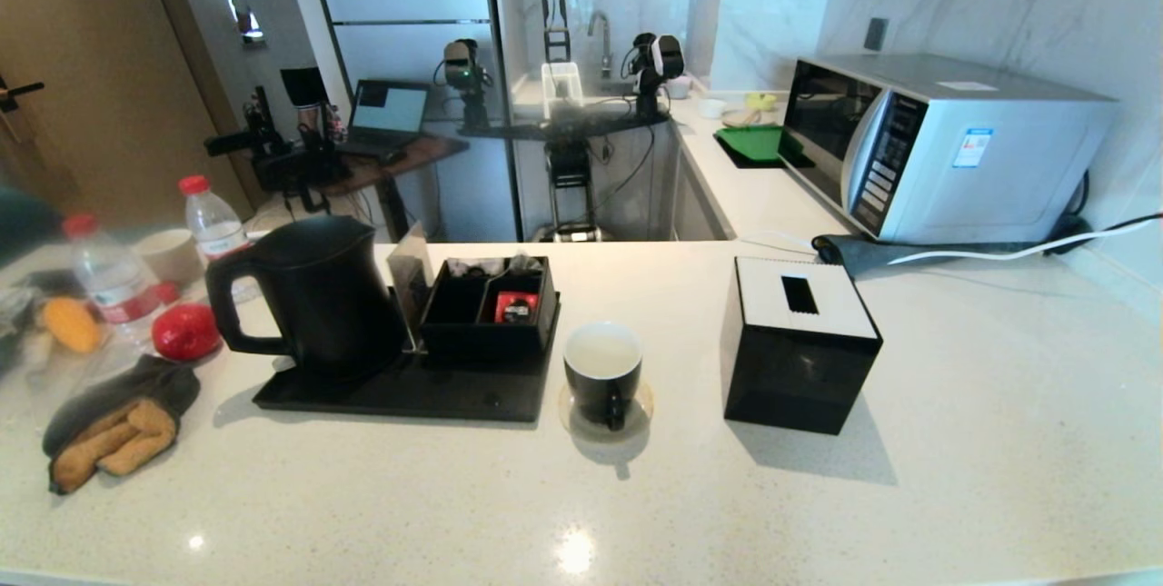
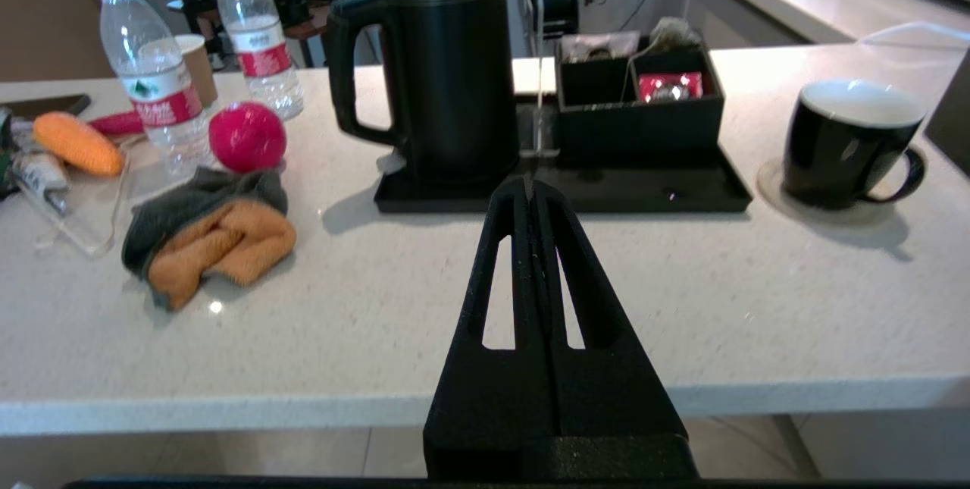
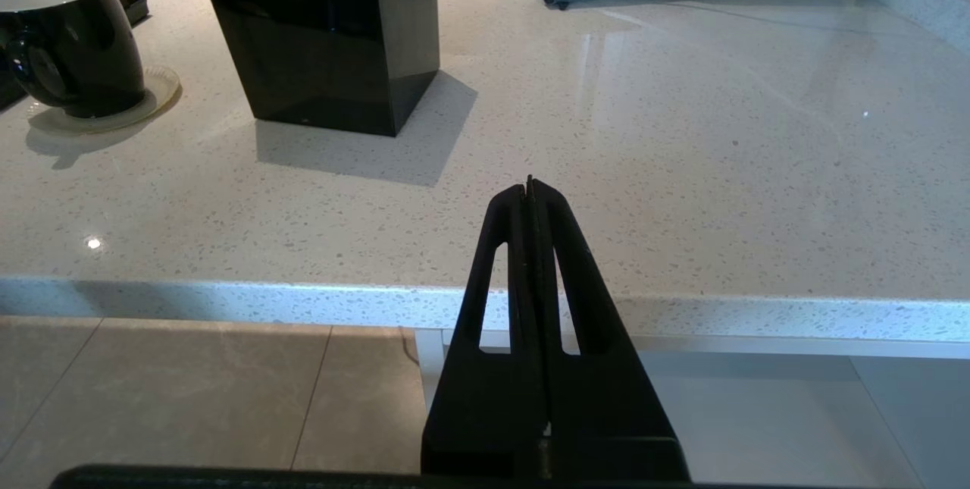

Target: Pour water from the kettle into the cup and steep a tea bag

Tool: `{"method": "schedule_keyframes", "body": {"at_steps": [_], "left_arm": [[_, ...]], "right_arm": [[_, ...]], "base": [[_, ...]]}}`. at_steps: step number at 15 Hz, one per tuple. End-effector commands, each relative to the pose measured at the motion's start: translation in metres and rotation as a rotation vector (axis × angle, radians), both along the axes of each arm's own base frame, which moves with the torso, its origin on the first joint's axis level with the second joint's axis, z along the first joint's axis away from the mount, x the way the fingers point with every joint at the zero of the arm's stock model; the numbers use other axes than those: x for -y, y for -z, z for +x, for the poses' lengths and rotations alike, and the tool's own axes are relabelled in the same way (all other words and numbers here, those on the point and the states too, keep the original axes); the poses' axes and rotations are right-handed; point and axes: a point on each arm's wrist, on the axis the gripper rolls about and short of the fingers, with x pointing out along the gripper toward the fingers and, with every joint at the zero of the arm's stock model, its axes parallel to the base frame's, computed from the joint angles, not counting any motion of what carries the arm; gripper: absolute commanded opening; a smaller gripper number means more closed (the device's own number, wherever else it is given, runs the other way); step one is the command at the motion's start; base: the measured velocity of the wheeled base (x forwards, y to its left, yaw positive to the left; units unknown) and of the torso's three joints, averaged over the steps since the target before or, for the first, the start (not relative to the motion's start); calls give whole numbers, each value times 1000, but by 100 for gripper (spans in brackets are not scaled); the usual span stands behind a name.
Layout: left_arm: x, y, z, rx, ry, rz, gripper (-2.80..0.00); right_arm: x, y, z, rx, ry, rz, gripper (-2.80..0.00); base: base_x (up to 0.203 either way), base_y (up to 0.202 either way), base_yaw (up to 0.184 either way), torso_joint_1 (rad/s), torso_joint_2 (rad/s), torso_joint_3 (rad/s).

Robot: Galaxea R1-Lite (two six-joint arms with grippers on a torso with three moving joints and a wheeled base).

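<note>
Left wrist view shows the left gripper (image 2: 530, 184) pressed together, empty, off the counter's (image 2: 455, 322) near edge, facing the kettle (image 2: 447, 72). Right gripper (image 3: 530, 184) likewise pressed together. Kettle stands on the black tray (image 1: 400, 391); beside that tray sits the cup (image 1: 602, 372) on a coaster.

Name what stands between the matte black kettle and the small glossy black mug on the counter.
In the head view, a black compartment box holding a red packet sits on the black tray, between kettle and mug.

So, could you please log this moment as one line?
matte black kettle: on tray | glossy black cup: on coaster | left tool: shut | right tool: shut
</note>
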Motion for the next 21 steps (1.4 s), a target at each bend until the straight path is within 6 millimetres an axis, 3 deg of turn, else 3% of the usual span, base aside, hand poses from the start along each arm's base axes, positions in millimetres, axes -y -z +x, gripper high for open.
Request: {"method": "schedule_keyframes", "body": {"at_steps": [1, 7, 11, 16, 18, 20, 21], "left_arm": [[0, -26, 17, -67, 31, -8, -280], [2, -81, 62, -155, 10, -24, -280], [3, -101, 103, -231, -95, -14, -280], [-8, -93, 177, -251, -232, 1, -280], [-16, -79, 199, -242, -274, 7, -280], [-24, -55, 209, -253, -311, 15, -280], [-27, -45, 210, -261, -327, 19, 0]], "right_arm": [[0, 0, 0, -1, -1, 0, -280], [0, 0, 0, -1, -1, 0, -280], [0, 0, 0, -1, -1, 0, -280], [0, 0, 0, -1, -1, 0, -280], [0, 0, 0, -1, -1, 0, -280], [0, 0, 0, -1, -1, 0, -280], [0, 0, 0, -1, -1, 0, -280]], "base": [[0, 0, 0, 0, 0, 0], [0, 0, 0, 0, 0, 0], [0, 0, 0, 0, 0, 0], [0, 0, 0, 0, 0, 0], [0, 0, 0, 0, 0, 0], [0, 0, 0, 0, 0, 0], [0, 0, 0, 0, 0, 0]]}}
